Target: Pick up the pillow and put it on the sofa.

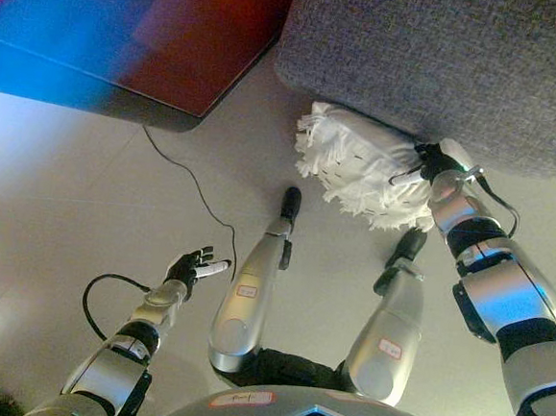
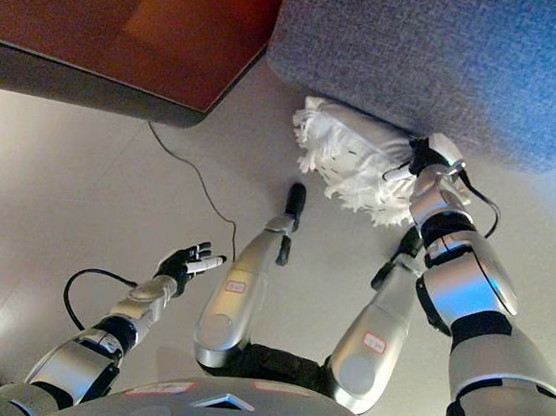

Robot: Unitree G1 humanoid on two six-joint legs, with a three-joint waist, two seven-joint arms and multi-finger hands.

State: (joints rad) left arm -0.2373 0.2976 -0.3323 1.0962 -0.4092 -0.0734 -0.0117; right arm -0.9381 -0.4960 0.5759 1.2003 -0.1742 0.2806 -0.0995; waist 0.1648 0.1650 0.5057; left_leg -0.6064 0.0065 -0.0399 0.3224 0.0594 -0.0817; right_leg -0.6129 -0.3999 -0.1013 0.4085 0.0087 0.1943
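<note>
Left eye view: the scene from above, with the floor (image 1: pixel 88 174) across the middle and the sofa (image 1: pixel 444 57) filling the 1 o'clock part of the view.
Right arm: enters from 4 o'clock and reaches up toward 1 o'clock, stretched nearly straight, its wrist at the lower edge of the sofa.
Right hand (image 1: pixel 434 164): dark, pressed against the right-hand side of the pillow where the pillow meets the sofa front. The fingers go in behind the fabric and are hidden, so whether they grip or lie flat cannot be told.
Left arm: enters from 7 o'clock, forearm angled toward 1 o'clock, ending low over the bare floor.
Left hand (image 1: pixel 194 267): relaxed and spread, fingers extended toward 3 o'clock, white tips showing; it holds nothing and touches nothing.
Pillow (image 1: pixel 358 171): white, with a fringed edge, lying on the floor just below the sofa's front edge and touching it, slightly right of the view's centre, toward 1 o'clock.
Table (image 1: pixel 175 46): reddish-brown top with a dark rim, at 11 o'clock, well apart from the pillow.
Writing: no print on the pillow, sofa or table can be read.
</note>
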